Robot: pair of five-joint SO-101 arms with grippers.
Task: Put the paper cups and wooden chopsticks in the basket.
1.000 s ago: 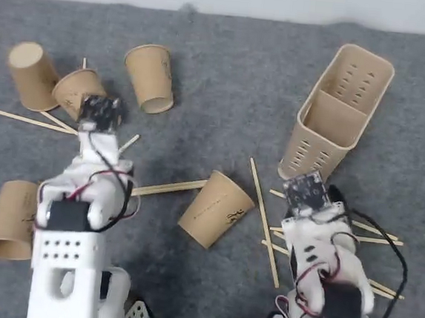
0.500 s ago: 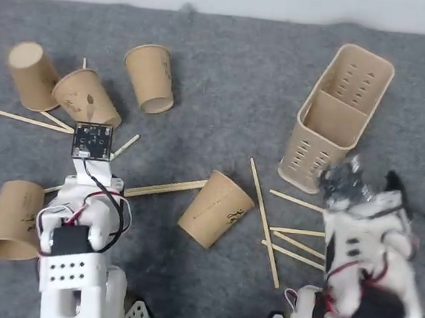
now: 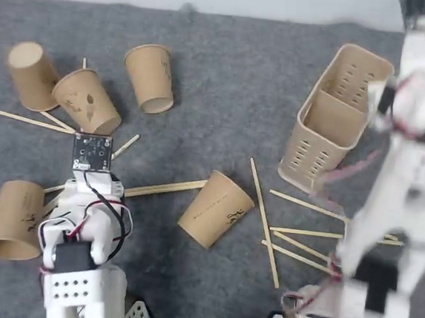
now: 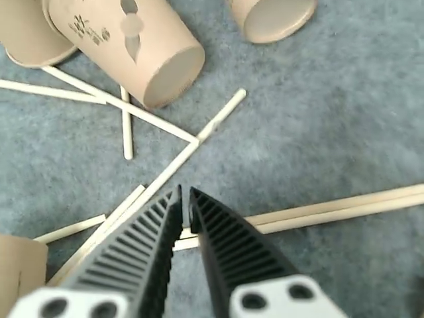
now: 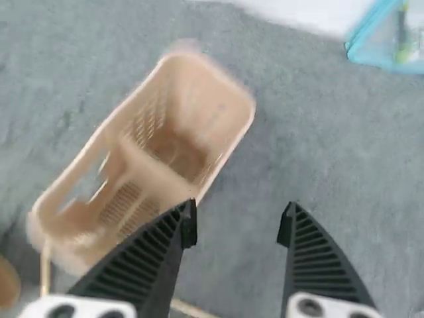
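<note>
The left gripper hangs low over the grey mat, fingers all but closed and gripping nothing, tips right above a tangle of chopsticks. The right gripper sits high beside the basket, fingers spread wide and empty. The basket stands upright at the mat's far right, while paper cups lie tipped over and chopsticks are scattered across the mat outside it.
</note>
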